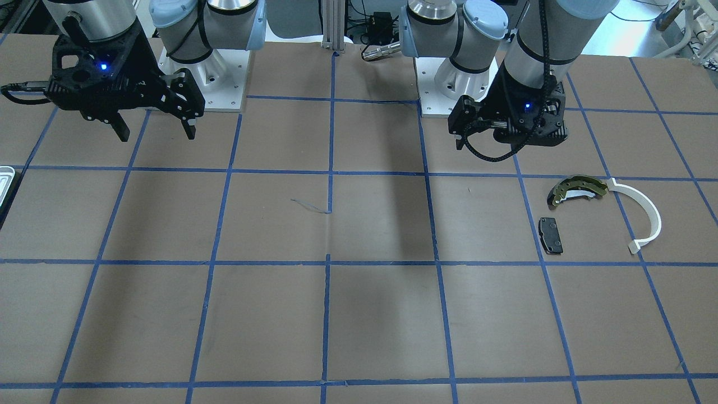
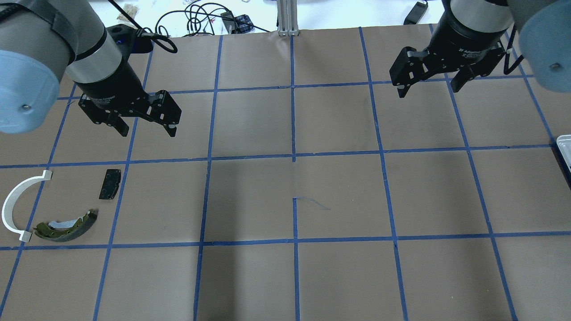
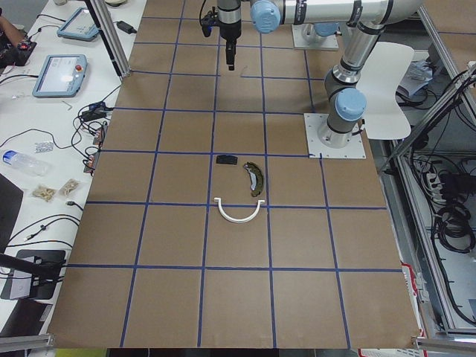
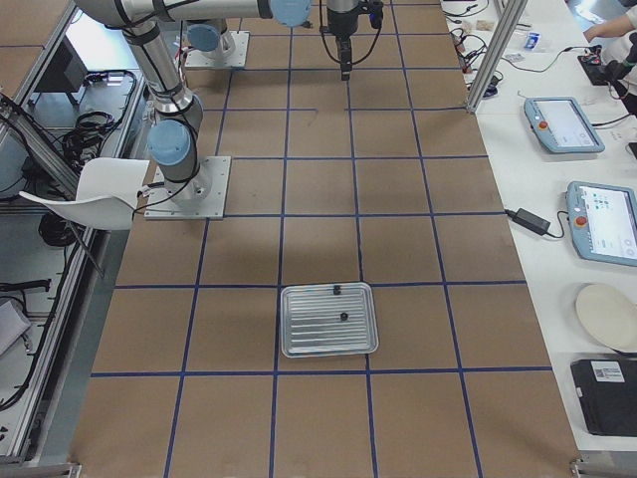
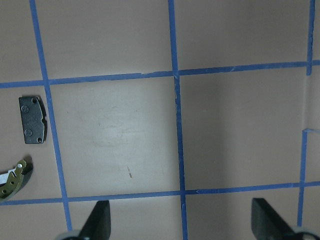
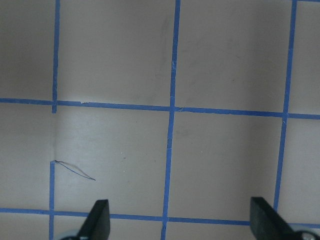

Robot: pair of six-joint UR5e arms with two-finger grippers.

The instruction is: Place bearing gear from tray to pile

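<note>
Tray (image 4: pixel 299 344) holding bearing gear (image 4: pixel 343 317), far from right gripper (image 2: pixel 428 89), left gripper (image 2: pixel 147 132), both wide open

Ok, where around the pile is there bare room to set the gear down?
The pocket between the white arc, the black pad and the brake shoe is bare paper. So is the square beyond the pad toward the robot's right. It is tight where the arc's end nears the shoe.
</note>
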